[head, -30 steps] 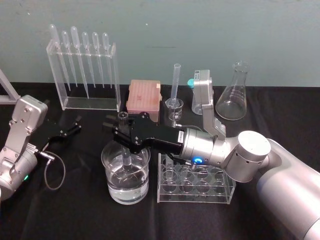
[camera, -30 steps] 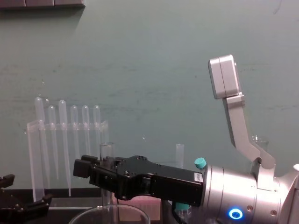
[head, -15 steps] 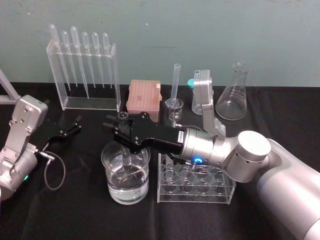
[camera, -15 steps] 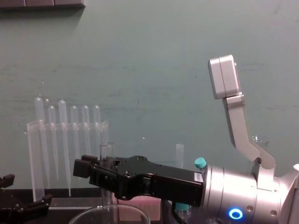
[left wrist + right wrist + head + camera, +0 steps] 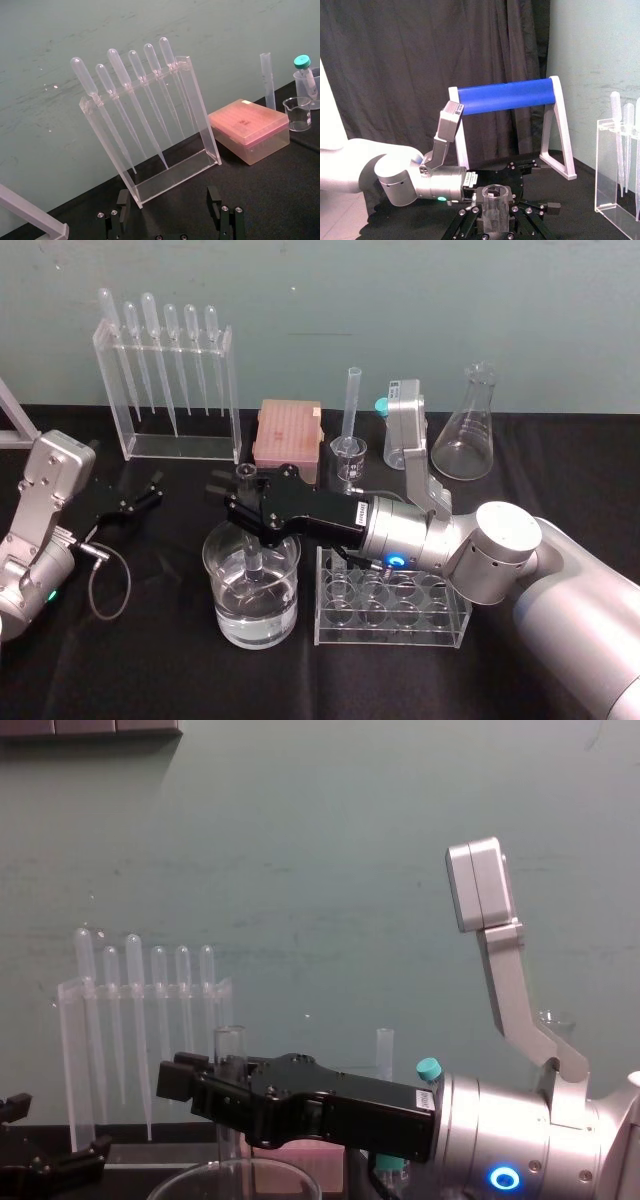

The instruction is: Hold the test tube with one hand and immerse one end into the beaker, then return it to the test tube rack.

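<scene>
Right pincer [image 5: 245,490] clamped on test tube [image 5: 253,558], tip in beaker [image 5: 222,618] at 9 o'clock of test tube rack [image 5: 392,602]: sideways travel before lifting could crack glass; left pincer [image 5: 152,490] idle, agape.

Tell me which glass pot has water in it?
The wide clear glass beaker in front: clear liquid sits in it, and the right gripper holds a long glass test tube there. The conical flask and tiny beaker behind look empty.
</scene>
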You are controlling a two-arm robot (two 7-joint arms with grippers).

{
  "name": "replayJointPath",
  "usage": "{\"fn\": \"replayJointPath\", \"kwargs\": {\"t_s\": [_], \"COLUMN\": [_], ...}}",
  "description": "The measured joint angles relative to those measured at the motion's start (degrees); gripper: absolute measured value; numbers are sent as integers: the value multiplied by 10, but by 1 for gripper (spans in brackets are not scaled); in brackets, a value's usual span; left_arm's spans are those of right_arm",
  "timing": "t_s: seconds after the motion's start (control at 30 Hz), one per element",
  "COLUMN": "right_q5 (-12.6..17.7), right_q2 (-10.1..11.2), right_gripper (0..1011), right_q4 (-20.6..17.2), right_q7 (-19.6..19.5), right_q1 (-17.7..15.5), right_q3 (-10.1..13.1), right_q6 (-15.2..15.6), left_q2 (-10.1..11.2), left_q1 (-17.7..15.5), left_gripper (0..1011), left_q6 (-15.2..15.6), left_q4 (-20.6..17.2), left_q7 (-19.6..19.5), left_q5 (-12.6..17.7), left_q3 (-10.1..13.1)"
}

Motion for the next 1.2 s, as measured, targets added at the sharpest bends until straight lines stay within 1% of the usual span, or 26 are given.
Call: {"fn": "replayJointPath", "kwargs": {"t_s": [1.2], "right_q5": [0], "right_q2": [0], "right_gripper": [189], "right_q4": [0], "right_q7": [0], "right_q1": [0], "right_q3": [0], "right_q6": [0], "left_q2": [0], "left_q1": [0], "left_gripper": [1000], "left_q6": [0], "left_q4": [0], "left_q7": [0], "left_q5": [0], "left_q3": [0]}}
